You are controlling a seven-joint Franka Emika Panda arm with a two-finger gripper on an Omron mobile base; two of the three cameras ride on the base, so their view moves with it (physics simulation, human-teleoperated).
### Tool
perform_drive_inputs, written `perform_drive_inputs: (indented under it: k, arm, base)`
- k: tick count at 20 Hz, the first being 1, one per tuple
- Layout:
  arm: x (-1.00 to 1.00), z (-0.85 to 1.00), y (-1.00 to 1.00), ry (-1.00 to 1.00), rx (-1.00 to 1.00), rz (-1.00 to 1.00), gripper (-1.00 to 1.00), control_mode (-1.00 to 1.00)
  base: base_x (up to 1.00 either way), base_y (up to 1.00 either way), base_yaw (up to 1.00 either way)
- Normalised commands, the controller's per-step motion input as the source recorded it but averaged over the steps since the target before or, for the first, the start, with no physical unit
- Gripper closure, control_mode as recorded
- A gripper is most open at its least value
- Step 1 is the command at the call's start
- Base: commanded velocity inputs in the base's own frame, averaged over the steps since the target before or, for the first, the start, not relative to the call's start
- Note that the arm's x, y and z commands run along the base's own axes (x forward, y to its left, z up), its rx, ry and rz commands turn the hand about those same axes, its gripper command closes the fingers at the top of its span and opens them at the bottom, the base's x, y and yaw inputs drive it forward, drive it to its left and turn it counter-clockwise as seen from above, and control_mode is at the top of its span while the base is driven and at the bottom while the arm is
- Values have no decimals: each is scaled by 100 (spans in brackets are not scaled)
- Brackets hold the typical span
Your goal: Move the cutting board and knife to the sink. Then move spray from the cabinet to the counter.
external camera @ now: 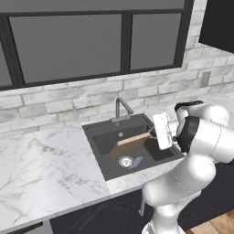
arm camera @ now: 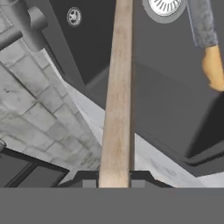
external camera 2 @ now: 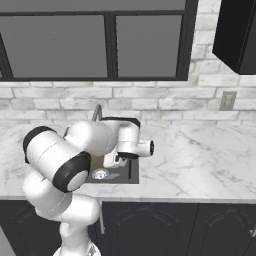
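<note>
So in the left base view we've got the white arm point(external camera: 201, 151) bent over the black sink point(external camera: 103, 157), which is sunk into the marble desk point(external camera: 41, 169). The cutting board point(external camera: 130, 142) hangs tilted over the basin, one end down near the drain point(external camera: 125, 161) and the other end up at the gripper point(external camera: 155, 133). The grey faucet point(external camera: 121, 109) stands behind the basin in front of the white brick wall point(external camera: 68, 98), with a dark-framed window point(external camera: 91, 43) above it. A corner of the black cabinet point(external camera: 218, 25) shows top right, doors shut as far as we can tell.

From the right base view the arm's bulk covers most of the sink point(external camera 2: 131, 172). We can make out the drain point(external camera 2: 100, 174) and the faucet point(external camera 2: 96, 113) poking out behind the arm. The marble desk point(external camera 2: 200, 155) runs off to the right, there's a wall outlet point(external camera 2: 227, 100) on the brick, and the cabinet point(external camera 2: 237, 35) hangs up top right.

The hand view is the clear one: the cutting board point(arm camera: 117, 109) is seen edge-on, running straight up from between the two dark fingertips point(arm camera: 89, 183), so the jaws are clamped onto the board's end. The knife point(arm camera: 206, 43) lies on the sink floor point(arm camera: 166, 105), grey blade next to the drain point(arm camera: 165, 6) and orange handle pointing away from it. It's apart from the board. The faucet point(arm camera: 22, 26) shows at top left.
</note>
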Motion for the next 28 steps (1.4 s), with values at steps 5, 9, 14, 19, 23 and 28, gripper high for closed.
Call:
perform_drive_inputs:
  k: [5, 9, 14, 19, 23, 28]
  arm:
    - [33, -39, 0, 3, -8, 0, 100, -100]
    - [16, -50, 0, 16, -16, 0, 100, -100]
    - [21, -48, 0, 16, -15, 0, 100, -100]
    - [2, -16, 0, 0, -1, 0, 100, -100]
    - [0, -1, 3, 3, -4, 0, -100, -100]
    - [-26, 12, -1, 0, -1, -1, -100, -100]
  base:
    - [0, 0, 0]
    - [0, 0, 0]
    - [0, 0, 0]
    - [0, 0, 0]
    - [0, 0, 0]
    - [0, 0, 0]
